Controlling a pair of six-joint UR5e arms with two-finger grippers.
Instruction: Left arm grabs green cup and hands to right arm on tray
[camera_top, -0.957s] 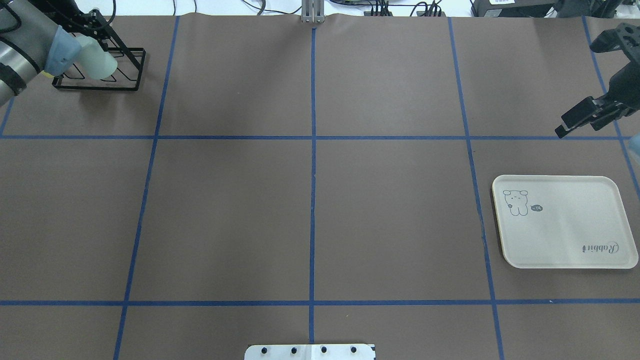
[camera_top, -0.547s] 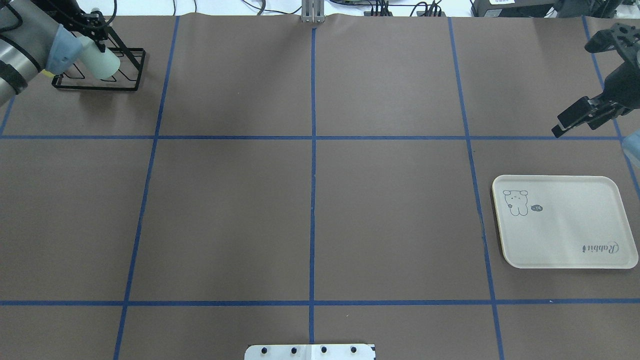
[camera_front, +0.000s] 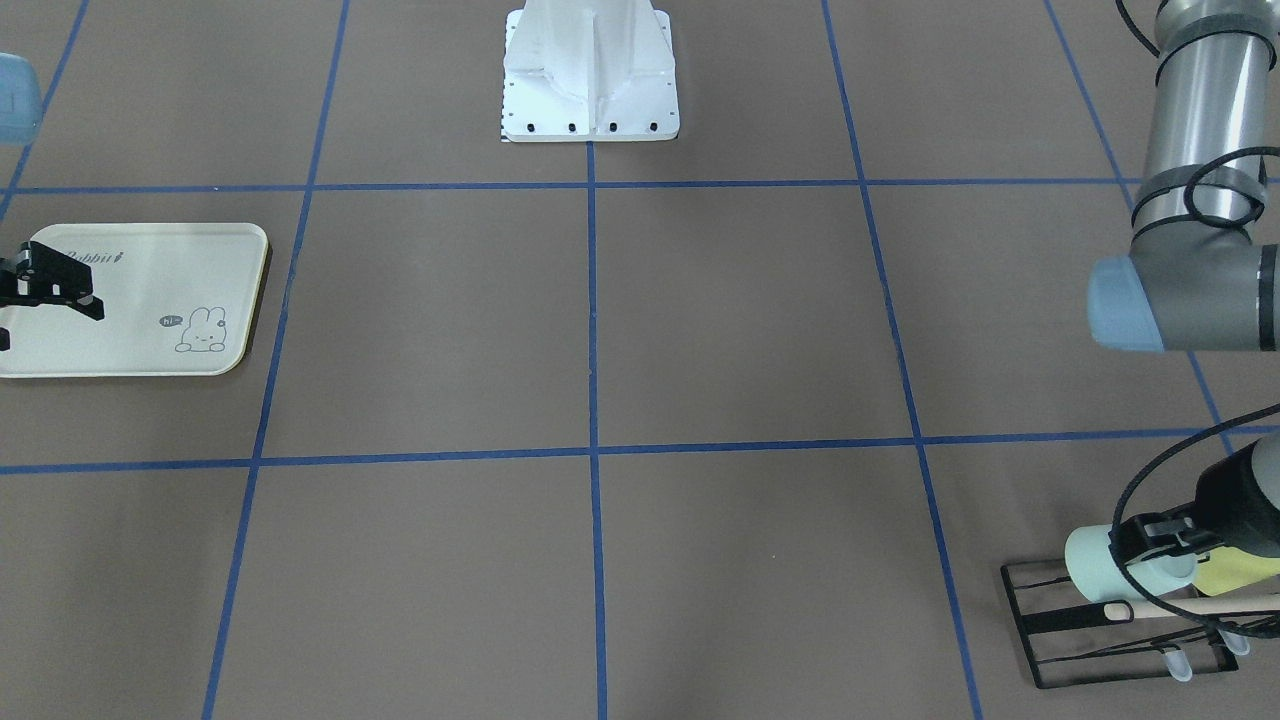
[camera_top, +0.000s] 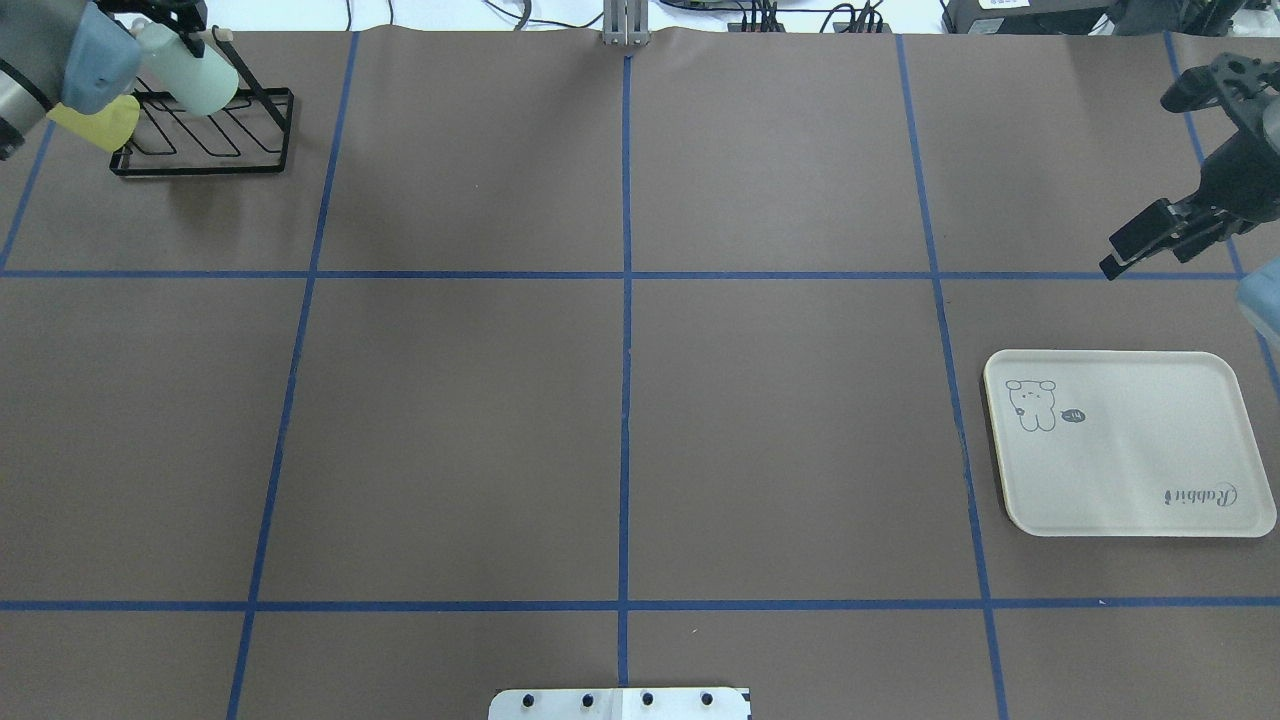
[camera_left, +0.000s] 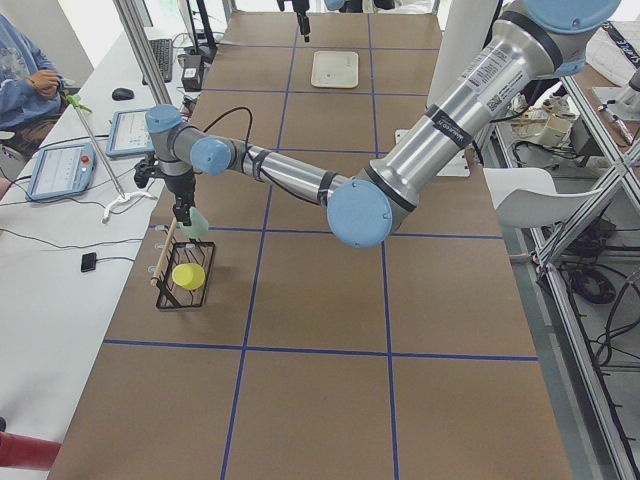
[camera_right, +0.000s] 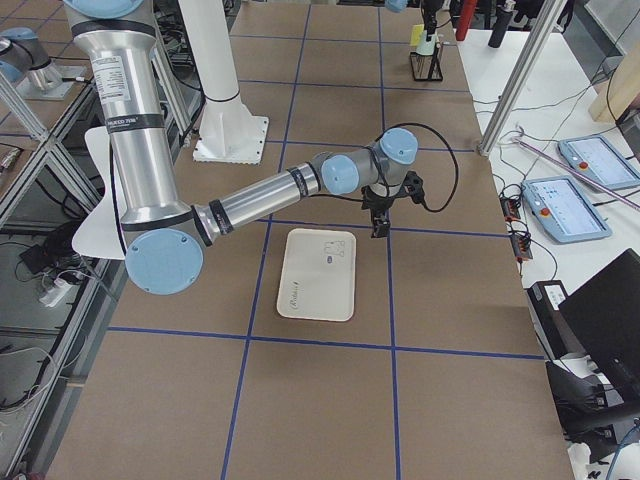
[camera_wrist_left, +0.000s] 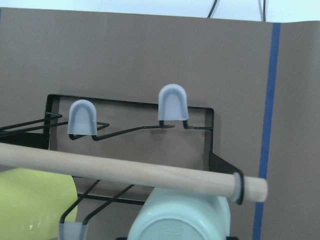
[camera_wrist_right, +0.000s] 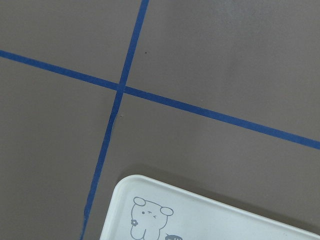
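My left gripper (camera_front: 1158, 545) is shut on the pale mint-green cup (camera_top: 192, 76) and holds it on its side, just above the black wire rack (camera_top: 205, 150) at the table's far left corner. The cup's base shows at the bottom of the left wrist view (camera_wrist_left: 180, 220), under the rack's wooden rod (camera_wrist_left: 125, 170). The cream tray (camera_top: 1150, 470) with the bunny drawing lies flat at the right. My right gripper (camera_top: 1135, 245) is open and empty, hovering a little beyond the tray's far edge. The right wrist view shows the tray's corner (camera_wrist_right: 210, 220).
A yellow-green cup (camera_top: 95, 122) lies on its side in the rack, beside the green cup. Blue tape lines divide the brown table into squares. The robot's white base plate (camera_top: 620, 703) sits at the near edge.
My left gripper has lifted the green cup up and back off the rack, which uncovers the yellow-green cup. The right gripper has stayed almost still.
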